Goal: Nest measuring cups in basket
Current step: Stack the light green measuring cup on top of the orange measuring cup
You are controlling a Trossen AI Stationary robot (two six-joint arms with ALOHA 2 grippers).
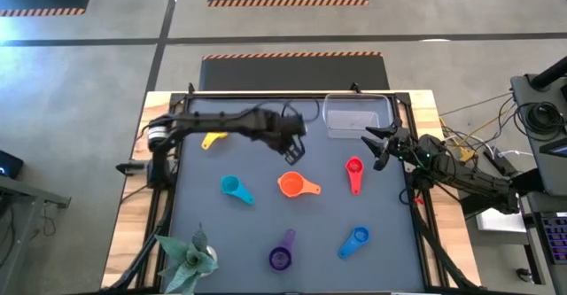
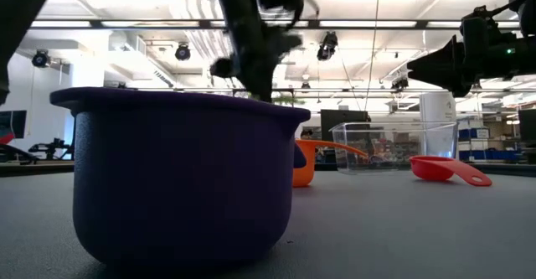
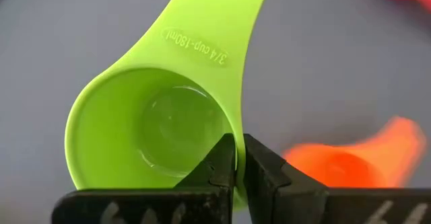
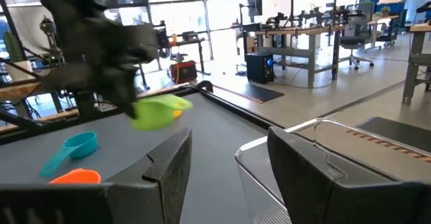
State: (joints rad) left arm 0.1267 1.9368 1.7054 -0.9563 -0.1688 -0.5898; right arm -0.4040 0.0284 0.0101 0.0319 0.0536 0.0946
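Note:
My left gripper hangs over the middle of the grey mat, shut on a green measuring cup. The same cup shows in the right wrist view; from above, the gripper hides it. On the mat lie the yellow, teal, orange, red, purple and blue cups. The clear basket stands at the far right. My right gripper waits open beside the red cup, near the right edge. My left gripper pinches the green cup's bowl wall at the rim, at the side, close to the handle. One finger is inside the bowl and the other outside. The fingers come slanting down from above. The cup hangs below them, clear of the mat.
A paper plant stands at the mat's near left corner. Black frame rails run along the mat's sides. Cables and equipment lie beyond the right edge. Bare mat lies between the cups and in front of the basket.

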